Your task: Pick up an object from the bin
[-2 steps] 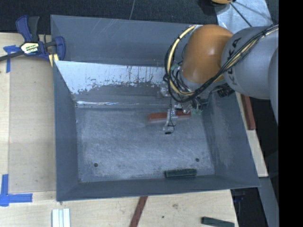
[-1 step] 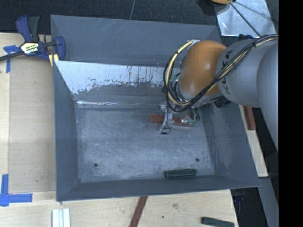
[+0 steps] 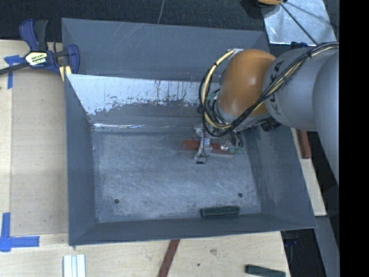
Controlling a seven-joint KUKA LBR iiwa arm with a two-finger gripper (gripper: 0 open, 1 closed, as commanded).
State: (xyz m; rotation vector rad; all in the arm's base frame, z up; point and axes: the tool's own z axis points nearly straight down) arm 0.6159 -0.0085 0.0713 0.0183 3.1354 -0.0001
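Lightness is looking likely for the small reddish-brown piece lying near the middle of the bin, toward the back wall: low, flat, best pinched across its narrow width. The gripper is hanging right over it; how wide it is standing cannot be told. A dark flat bar is lying well apart by the front wall, blocking nothing.

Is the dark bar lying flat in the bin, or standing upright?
Lying flat: the dark bar rests lengthwise on the floor of the bin, by its near wall.
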